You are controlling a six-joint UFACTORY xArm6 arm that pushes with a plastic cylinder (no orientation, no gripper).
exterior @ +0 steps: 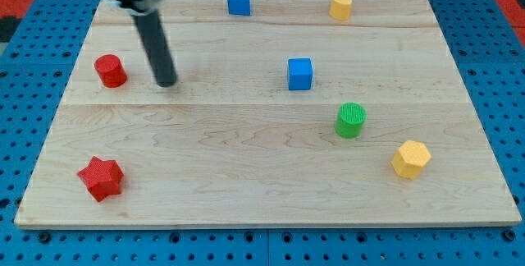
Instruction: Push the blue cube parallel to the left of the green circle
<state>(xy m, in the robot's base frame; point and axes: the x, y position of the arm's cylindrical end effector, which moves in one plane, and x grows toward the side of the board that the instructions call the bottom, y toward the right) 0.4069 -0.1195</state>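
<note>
The blue cube (300, 74) sits a little right of the board's middle. The green circle (350, 120), a short ribbed cylinder, stands below and to the right of it, apart from it. My tip (167, 83) rests on the board at the view's left, far left of the blue cube and just right of a red cylinder (110, 71). The tip touches no block.
A blue house-shaped block (239, 2) and a yellow block (340, 6) stand near the view's top edge. A yellow hexagon (410, 158) sits lower right of the green circle. A red star (101, 177) lies at the lower left. The wooden board (246, 192) lies on blue pegboard.
</note>
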